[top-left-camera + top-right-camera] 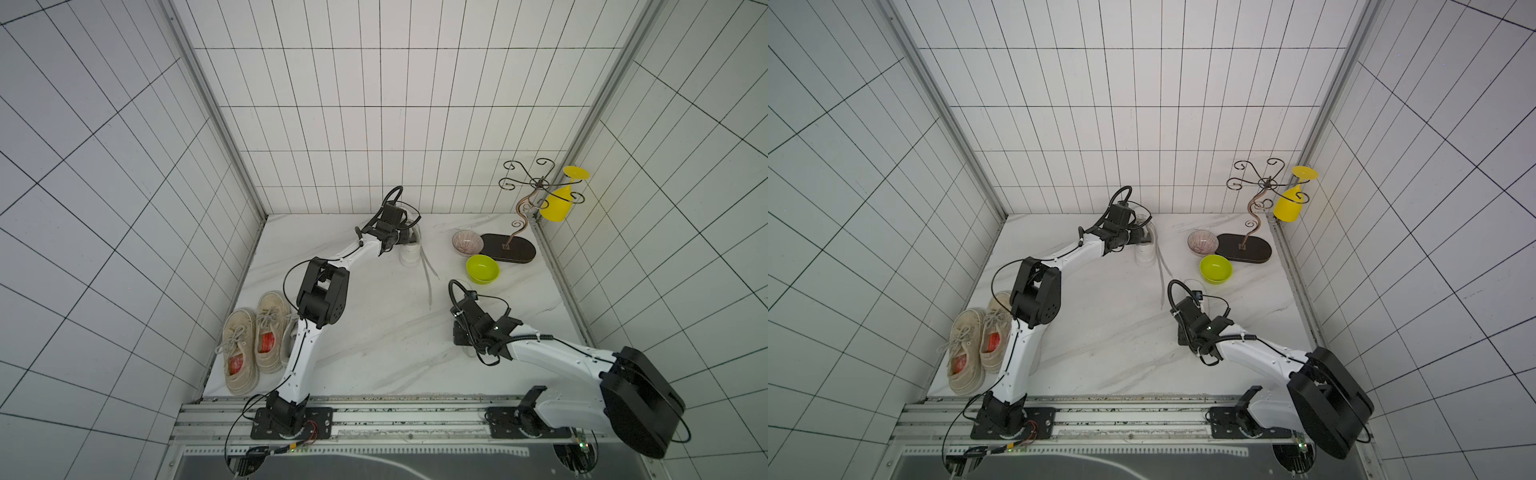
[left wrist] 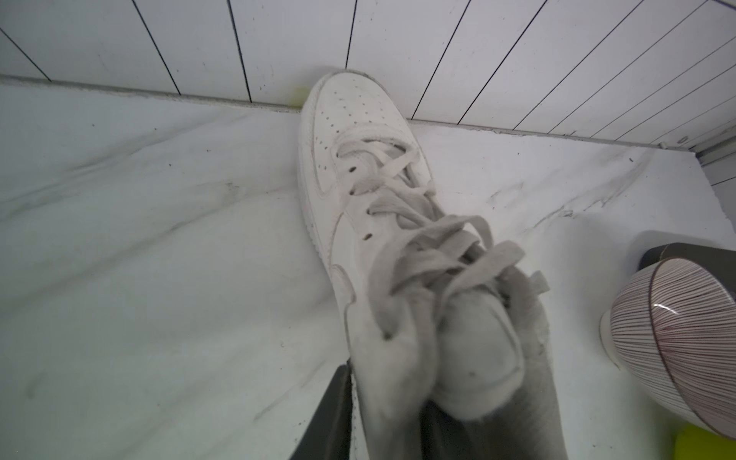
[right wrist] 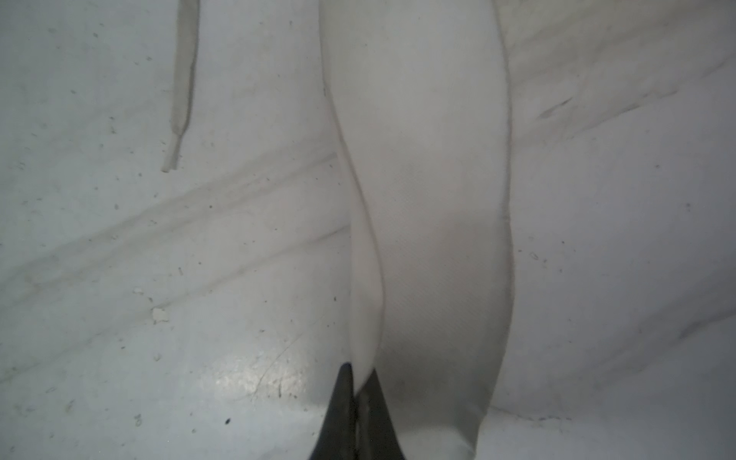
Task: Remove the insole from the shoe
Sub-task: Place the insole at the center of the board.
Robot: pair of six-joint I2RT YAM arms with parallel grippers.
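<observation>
1. The insole point(image 3: 430, 199) lies on the bench point(image 3: 119, 278), already out of the white shoe point(image 2: 358, 159). Your right end effector point(image 3: 358, 382) is clenched on its edge.
2. Release it flat, clear of the lace tip point(image 3: 175, 151).
3. Your left end effector point(image 2: 382, 414) straddles the shoe's collar; its grip cannot be told.
4. No readable branding.

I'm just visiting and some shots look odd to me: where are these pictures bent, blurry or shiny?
Both top views: the wall tiles splay outward, a wide-lens bend. Left wrist view: the white shoe has a sharp toe but blurred near laces. Right wrist view: soft all over, with a glare patch on the table beside the insole.
</observation>
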